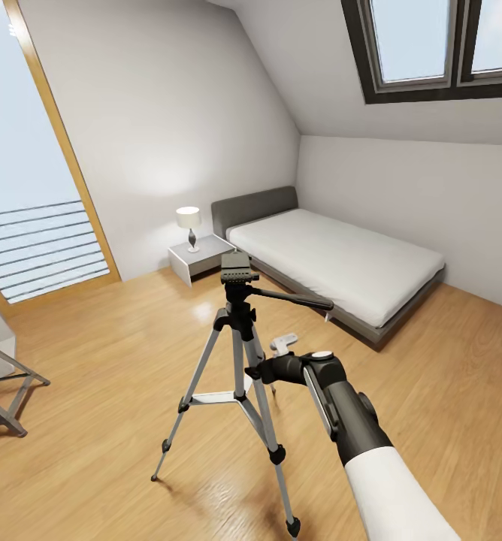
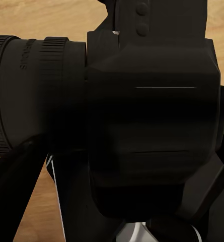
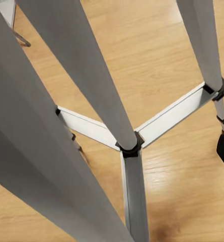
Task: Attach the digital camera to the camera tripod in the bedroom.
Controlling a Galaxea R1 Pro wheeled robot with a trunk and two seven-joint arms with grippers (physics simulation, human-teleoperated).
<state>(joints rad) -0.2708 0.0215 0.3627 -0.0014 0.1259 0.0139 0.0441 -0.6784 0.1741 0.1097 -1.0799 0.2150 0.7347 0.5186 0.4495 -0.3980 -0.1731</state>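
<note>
The camera tripod (image 1: 240, 330) stands in the middle of the bedroom's wood floor, silver legs spread, its black pan head (image 1: 236, 267) bare on top and its handle (image 1: 292, 298) pointing right. My right gripper (image 1: 260, 370) is at the tripod's upper legs, fingers apart, and the right wrist view looks down along the grey legs (image 3: 91, 65) and the centre brace (image 3: 129, 146). In the left wrist view the black digital camera (image 2: 152, 111) sits very close, lens to one side, with my left gripper (image 2: 112, 201) shut on it.
A low grey bed (image 1: 334, 259) lies behind the tripod on the right. A white nightstand (image 1: 198, 255) with a lamp (image 1: 189, 225) stands beside it. A grey metal stool (image 1: 3, 391) is at the left edge, and a small white object (image 1: 285, 342) is part of my right wrist.
</note>
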